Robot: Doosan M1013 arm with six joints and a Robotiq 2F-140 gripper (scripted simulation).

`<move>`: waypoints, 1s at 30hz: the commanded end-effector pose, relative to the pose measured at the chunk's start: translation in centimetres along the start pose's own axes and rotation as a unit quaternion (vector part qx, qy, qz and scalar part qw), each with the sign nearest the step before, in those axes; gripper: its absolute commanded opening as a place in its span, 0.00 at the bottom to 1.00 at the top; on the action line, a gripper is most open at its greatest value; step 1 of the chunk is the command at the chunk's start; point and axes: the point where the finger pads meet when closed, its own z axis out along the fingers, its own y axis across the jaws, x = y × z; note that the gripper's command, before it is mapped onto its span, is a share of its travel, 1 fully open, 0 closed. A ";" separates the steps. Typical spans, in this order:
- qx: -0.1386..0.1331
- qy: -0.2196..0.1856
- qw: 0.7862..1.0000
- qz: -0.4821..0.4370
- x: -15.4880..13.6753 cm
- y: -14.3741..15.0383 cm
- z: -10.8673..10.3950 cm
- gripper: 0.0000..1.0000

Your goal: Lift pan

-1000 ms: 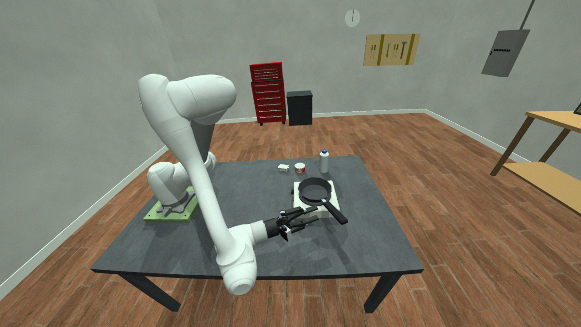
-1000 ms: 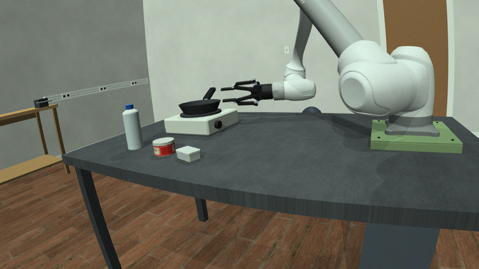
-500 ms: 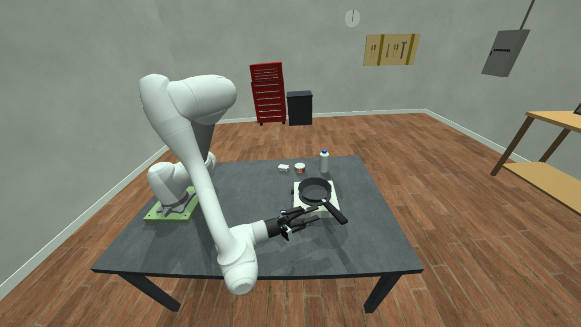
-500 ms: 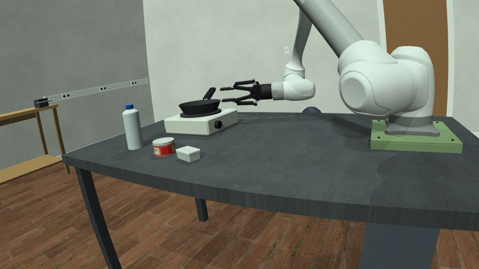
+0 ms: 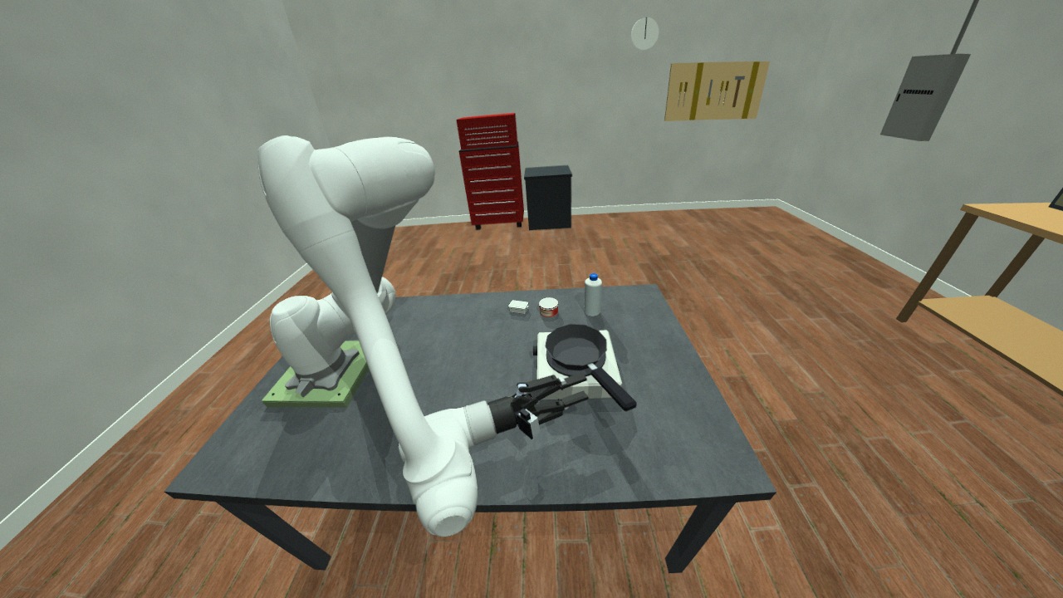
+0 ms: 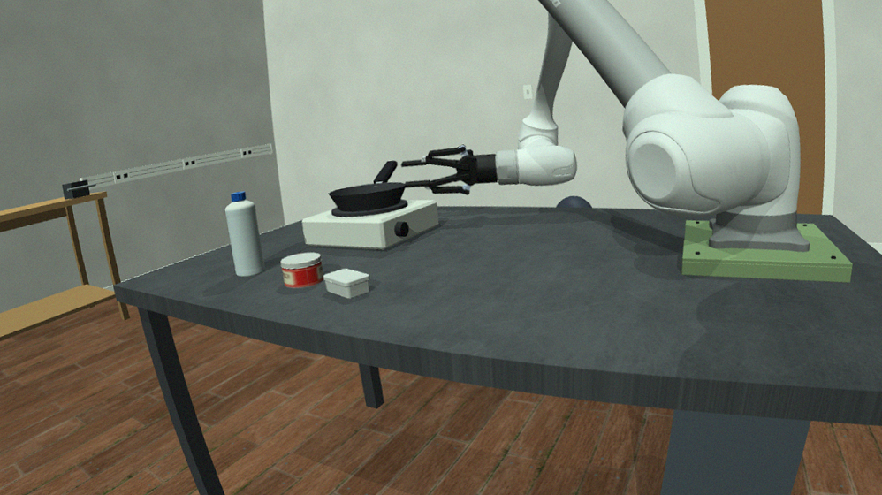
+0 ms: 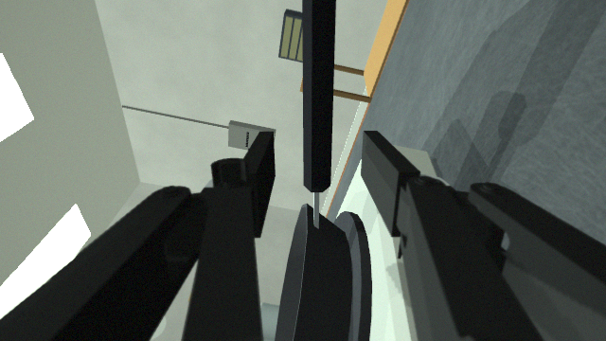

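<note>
One arm: it reaches low across the counter (image 5: 475,461), wrist turned so the gripper (image 5: 572,393) lies on its side and points at the pan.
Gripper: part open, holding nothing; one finger (image 7: 258,170) sits above the pan's handle and the other (image 7: 385,172) below, a gap on each side.
Why held so: my guess is the sideways pose lets the jaws take the handle from above and below, near where it joins the pan, so a close would pinch the handle.
Pan: the black pan (image 6: 366,195) sits flat on the hot plate (image 6: 354,230), not yet lifted; its handle (image 5: 615,387) juts past the plate's edge, toward the near right of the counter in the top view.
Pan contents: nothing shows inside it.
Hot plate: white, a knob on its side, set toward the counter's far edge from the arm's base (image 6: 830,273).
Other containers: a white bottle (image 6: 243,233) with a blue cap, upright; a red tin (image 6: 302,271) with a pale lid; a small white box (image 6: 346,282), lid on. What they hold cannot be seen.
Spacing: the three stand beside the hot plate, apart from it and out of the gripper's path.
Step in hand: lining up on the handle; closing and lifting remain.
</note>
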 end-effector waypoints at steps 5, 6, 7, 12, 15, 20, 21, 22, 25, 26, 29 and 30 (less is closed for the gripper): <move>-0.003 0.001 1.000 0.001 0.1 0.2 1.1 0.41; -0.003 0.001 1.000 0.001 0.1 0.2 1.2 0.41; -0.003 0.001 1.000 0.001 0.1 0.2 1.3 0.41; -0.003 0.001 1.000 0.002 0.1 0.2 2.0 0.41; -0.003 0.001 1.000 0.002 0.1 0.2 2.2 0.41; -0.003 0.001 1.000 0.002 0.1 0.2 3.0 0.41; -0.003 0.001 1.000 0.002 0.1 0.2 3.1 0.41; -0.003 0.001 1.000 0.002 0.1 0.2 3.3 0.41; -0.003 0.001 1.000 0.002 0.1 0.2 3.8 0.41; -0.003 0.001 1.000 0.002 0.1 0.2 4.0 0.41; -0.003 0.001 1.000 0.002 0.1 0.2 4.5 0.41; -0.003 0.001 1.000 0.002 0.1 0.2 4.6 0.41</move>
